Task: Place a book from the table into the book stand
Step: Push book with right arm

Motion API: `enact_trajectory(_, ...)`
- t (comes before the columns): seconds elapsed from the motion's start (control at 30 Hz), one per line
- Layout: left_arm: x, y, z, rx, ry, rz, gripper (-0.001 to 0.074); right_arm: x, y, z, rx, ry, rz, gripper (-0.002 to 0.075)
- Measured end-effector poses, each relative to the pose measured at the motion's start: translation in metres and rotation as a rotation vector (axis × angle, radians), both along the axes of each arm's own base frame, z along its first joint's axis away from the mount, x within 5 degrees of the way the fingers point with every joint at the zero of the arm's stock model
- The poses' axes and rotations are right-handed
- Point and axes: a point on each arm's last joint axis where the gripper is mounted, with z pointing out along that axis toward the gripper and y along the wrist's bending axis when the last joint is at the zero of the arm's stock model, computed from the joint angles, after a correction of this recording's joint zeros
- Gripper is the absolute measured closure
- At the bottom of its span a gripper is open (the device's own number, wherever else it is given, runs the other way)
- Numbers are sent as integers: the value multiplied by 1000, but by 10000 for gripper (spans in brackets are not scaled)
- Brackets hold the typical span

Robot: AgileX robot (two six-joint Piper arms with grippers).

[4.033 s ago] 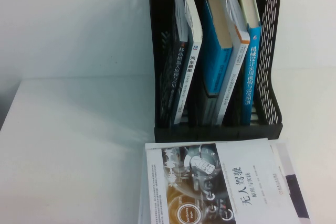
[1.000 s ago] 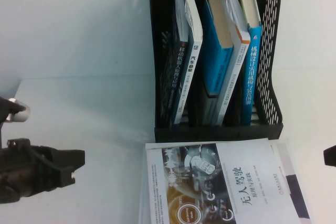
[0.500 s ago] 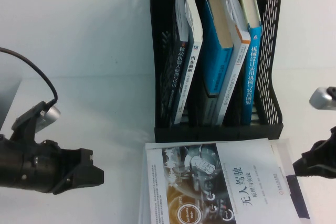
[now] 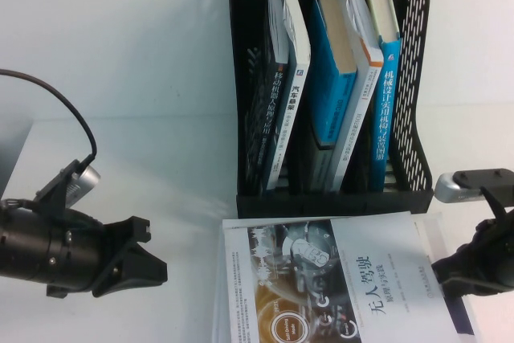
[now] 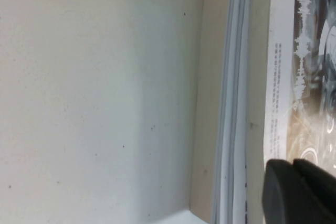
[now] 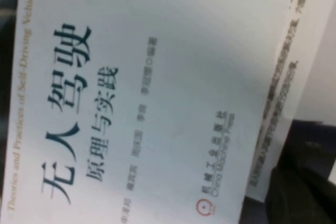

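The book [image 4: 337,287] lay flat on the white table [image 4: 120,166], just in front of the black book stand [image 4: 414,78] holding upright volumes. The left gripper [image 4: 148,267] hovered beside its left edge, the right gripper [image 4: 446,272] at its right edge; both claws were clenched, holding nothing.

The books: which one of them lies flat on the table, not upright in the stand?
The white-covered book with the dark circular graphic lies flat before the book stand, between the left gripper and right gripper. The blue-spined books stand upright in slots.
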Motion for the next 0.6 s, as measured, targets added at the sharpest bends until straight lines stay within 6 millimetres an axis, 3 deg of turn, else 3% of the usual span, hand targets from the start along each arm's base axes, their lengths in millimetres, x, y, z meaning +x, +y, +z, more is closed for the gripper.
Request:
enact_trajectory(0.23, 3, -1, -7, -13, 34, 12, 685, 3, 3, -1, 26, -1, 6, 729)
enact_trajectory(0.6, 8, -2, -19, -42, 99, 26, 465, 0, 21, 5, 237, 2, 89, 729)
